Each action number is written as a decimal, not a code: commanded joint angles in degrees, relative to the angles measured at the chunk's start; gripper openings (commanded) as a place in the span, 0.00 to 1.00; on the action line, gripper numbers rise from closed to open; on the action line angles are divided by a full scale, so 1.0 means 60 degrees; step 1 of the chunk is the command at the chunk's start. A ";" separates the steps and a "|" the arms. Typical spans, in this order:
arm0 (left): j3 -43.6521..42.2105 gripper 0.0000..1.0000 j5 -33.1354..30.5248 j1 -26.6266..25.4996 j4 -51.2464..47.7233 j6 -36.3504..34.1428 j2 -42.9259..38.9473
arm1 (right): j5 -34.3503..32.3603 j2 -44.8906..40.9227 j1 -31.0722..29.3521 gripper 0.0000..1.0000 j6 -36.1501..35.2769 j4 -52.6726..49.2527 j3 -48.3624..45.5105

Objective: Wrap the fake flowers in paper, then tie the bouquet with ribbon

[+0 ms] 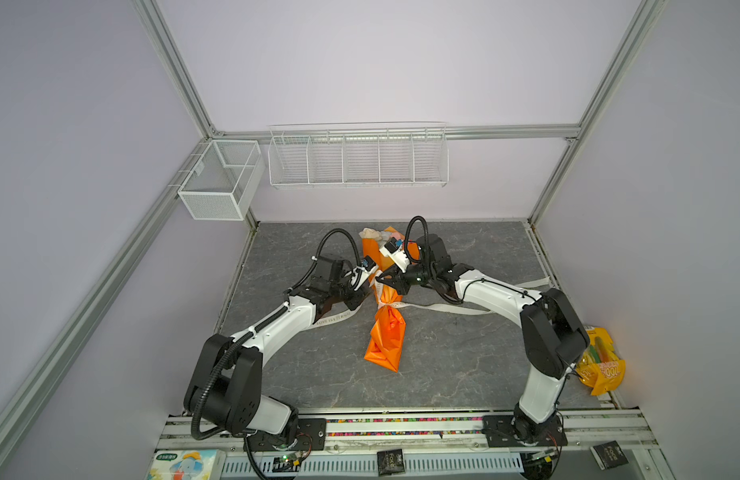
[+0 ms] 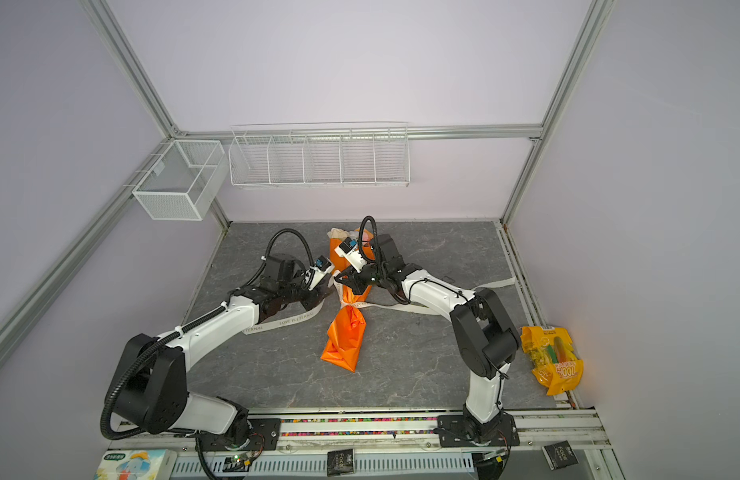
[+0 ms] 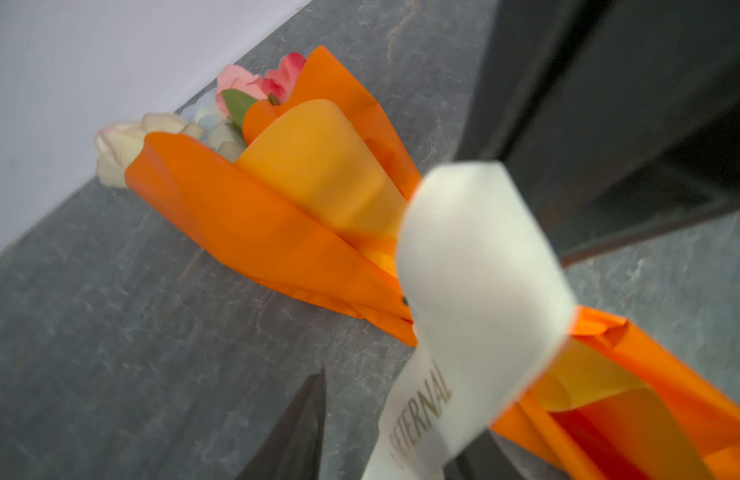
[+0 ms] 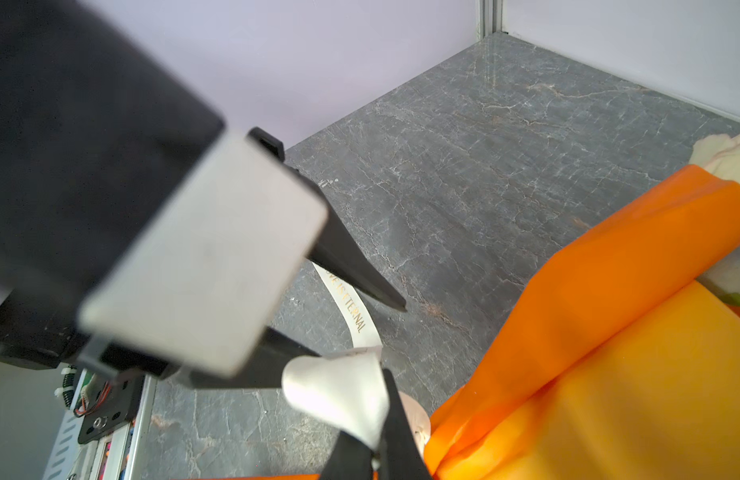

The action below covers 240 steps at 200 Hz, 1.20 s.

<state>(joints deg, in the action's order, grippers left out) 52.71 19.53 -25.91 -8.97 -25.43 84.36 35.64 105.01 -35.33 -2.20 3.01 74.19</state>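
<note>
The bouquet of fake flowers (image 1: 372, 235) lies on the grey table, rolled in an orange wrapping sheet (image 1: 387, 340). Pink and cream heads (image 3: 123, 145) poke out at the far end. A cream lettered ribbon (image 1: 335, 318) circles the wrap's waist, and its tails run out to both sides. My right gripper (image 1: 387, 283) is over the wrap, shut on a fold of ribbon (image 4: 339, 395). My left gripper (image 1: 370, 284) is just left of it with its jaws apart. The ribbon (image 3: 476, 266) runs between the jaws and hides one finger.
A yellow snack bag (image 1: 601, 365) lies at the right table edge. A wire rack (image 1: 357, 158) hangs on the back wall and a mesh basket (image 1: 220, 178) on the left wall. A tissue pack (image 1: 185, 463) sits by the front rail. The ribbon's right tail (image 1: 534, 286) reaches the right edge.
</note>
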 commanded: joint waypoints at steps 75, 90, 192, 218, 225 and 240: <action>-0.0156 0.01 0.1022 -0.0034 0.1340 0.0997 -0.0583 | -0.0010 -0.0557 0.0028 0.17 0.0227 -0.0268 -0.0427; -0.0509 0.00 0.0800 -0.0041 0.1980 0.1518 -0.0782 | -0.0003 -0.0832 0.0042 0.30 0.0645 -0.0007 -0.0730; -0.2197 0.00 0.2289 -0.0033 0.6428 0.1102 -0.0503 | -0.1857 -0.3039 0.1090 0.43 0.3256 -0.2266 -0.2373; -0.2192 0.00 0.2289 -0.0033 0.5897 0.0922 -0.0648 | -0.4121 -0.2708 0.1590 0.43 0.4955 -0.5054 -0.2230; -0.2189 0.00 0.2202 -0.0032 0.5702 0.0878 -0.0719 | -0.4763 -0.2717 0.1704 0.43 0.5464 -0.5469 -0.2363; -0.2033 0.00 0.1830 -0.0038 0.4868 0.0693 -0.0867 | -0.5378 -0.2887 0.2093 0.46 0.6399 -0.5577 -0.2847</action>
<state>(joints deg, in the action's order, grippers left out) 39.94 31.00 -25.96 24.95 -18.59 80.82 15.79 88.14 -24.86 23.55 -19.49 60.66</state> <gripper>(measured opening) 0.047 0.442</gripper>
